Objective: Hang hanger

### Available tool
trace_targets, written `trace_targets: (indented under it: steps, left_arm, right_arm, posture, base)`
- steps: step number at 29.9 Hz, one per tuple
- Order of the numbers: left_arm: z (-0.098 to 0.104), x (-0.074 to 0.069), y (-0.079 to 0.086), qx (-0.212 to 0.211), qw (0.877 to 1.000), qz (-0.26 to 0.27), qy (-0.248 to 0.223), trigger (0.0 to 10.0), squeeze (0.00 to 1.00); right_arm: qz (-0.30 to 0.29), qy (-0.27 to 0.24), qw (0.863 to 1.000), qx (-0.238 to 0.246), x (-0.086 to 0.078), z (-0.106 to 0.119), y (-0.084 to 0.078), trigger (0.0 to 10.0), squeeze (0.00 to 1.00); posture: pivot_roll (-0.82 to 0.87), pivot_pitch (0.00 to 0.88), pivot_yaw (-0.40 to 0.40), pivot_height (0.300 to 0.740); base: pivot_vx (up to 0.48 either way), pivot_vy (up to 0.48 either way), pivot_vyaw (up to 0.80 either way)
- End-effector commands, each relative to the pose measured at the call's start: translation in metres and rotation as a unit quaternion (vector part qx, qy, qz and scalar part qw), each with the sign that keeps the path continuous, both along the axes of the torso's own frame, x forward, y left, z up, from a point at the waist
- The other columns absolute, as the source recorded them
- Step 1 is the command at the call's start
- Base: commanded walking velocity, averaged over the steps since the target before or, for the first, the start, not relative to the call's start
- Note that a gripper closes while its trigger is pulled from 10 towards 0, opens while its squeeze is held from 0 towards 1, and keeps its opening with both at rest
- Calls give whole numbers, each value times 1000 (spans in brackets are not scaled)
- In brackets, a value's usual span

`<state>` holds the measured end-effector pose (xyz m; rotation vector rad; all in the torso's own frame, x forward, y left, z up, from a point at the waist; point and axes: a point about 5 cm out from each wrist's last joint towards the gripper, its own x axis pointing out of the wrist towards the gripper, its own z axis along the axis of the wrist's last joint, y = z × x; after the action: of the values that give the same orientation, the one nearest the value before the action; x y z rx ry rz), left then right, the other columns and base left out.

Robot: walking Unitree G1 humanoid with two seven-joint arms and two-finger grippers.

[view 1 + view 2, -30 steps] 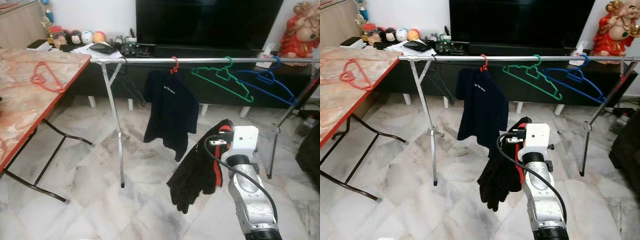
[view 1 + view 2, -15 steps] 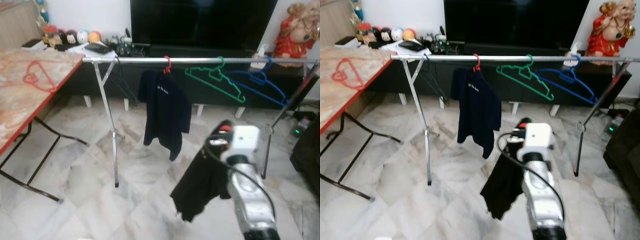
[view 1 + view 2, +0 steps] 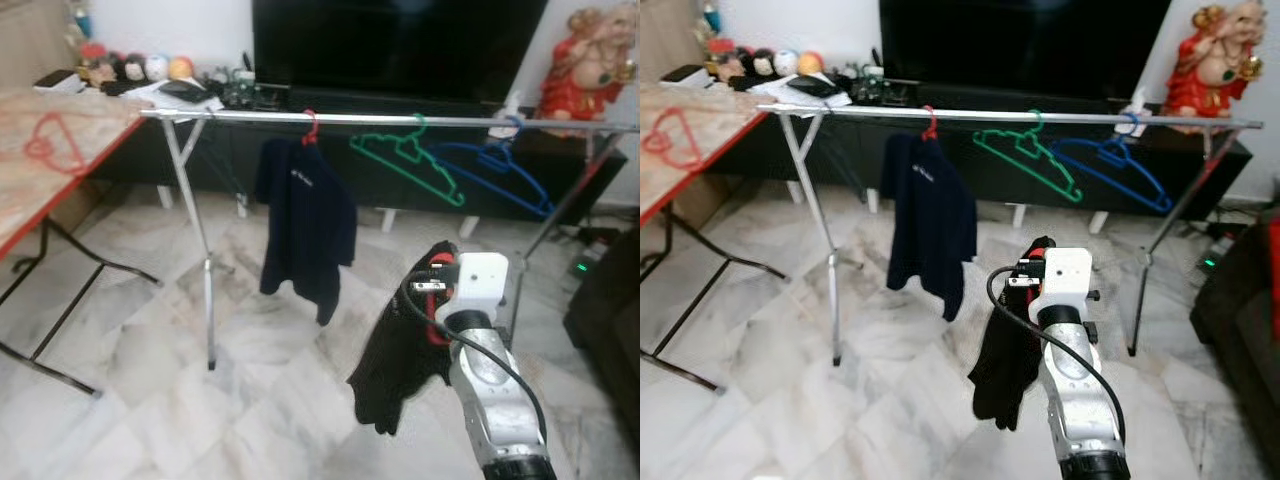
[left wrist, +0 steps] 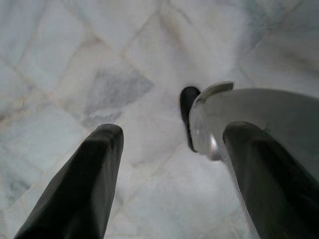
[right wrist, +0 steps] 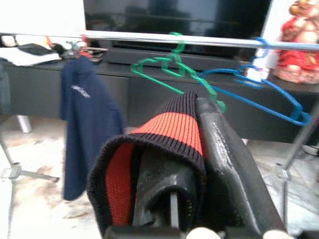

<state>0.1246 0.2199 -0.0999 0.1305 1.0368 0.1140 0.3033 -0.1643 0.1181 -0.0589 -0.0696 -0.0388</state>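
Observation:
My right gripper (image 3: 436, 272) is raised in front of me, shut on the ribbed black-and-red collar (image 5: 164, 130) of a black garment (image 3: 400, 355) that hangs down from it; I cannot make out a hanger inside. It is below and in front of the silver clothes rail (image 3: 400, 119), apart from it. On the rail hang a navy shirt (image 3: 300, 225) on a red hanger, a bare green hanger (image 3: 408, 158) and a bare blue hanger (image 3: 495, 175). My left gripper (image 4: 169, 132) hangs open over the marble floor.
A folding table (image 3: 60, 190) with a red hanger (image 3: 45, 148) on it stands at the left. Behind the rail are a dark TV cabinet (image 3: 400, 45) and a red statue (image 3: 590, 60). A dark sofa edge (image 3: 612, 310) is at the right.
The whole picture has shifted left, so the camera moved. The black garment swung under my right gripper, which stayed shut on it.

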Motion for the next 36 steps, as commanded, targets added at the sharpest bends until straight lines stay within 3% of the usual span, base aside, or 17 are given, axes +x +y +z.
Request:
trace_targets:
  steps: [1,24,33,34,36]
  left_arm:
    - [-3,-5,-7,-10,1000,-8,8,10000,0]
    - [-3,-5,-7,-6,1000,-13,4,10000,0]
    - [3,2,-6,14,999,-12,-50,10000,0]
    - [5,4,-6,16,998,-10,-65,10000,0]
    - [39,58,-6,27,975,-23,-218,10000,0]
  right_arm:
    - [-10,-12,1000,0,2,5,-7,10000,0]
    - [-10,-10,1000,1,1,2,-7,10000,0]
    - [-12,-4,1000,0,0,-2,-8,10000,0]
    - [-12,-2,1000,-1,0,-3,-9,10000,0]
    - [-14,5,1000,-2,0,-7,-11,10000,0]
  posture:
    - [-12,0,-33,740]
    - [-9,0,-30,740]
    - [-7,0,-34,740]
    - [-5,0,-35,740]
    - [-5,0,-36,740]
  base:
    - [0,-382,0]
    - [0,-381,0]
    - [0,0,0]
    - [0,0,0]
    - [0,0,0]
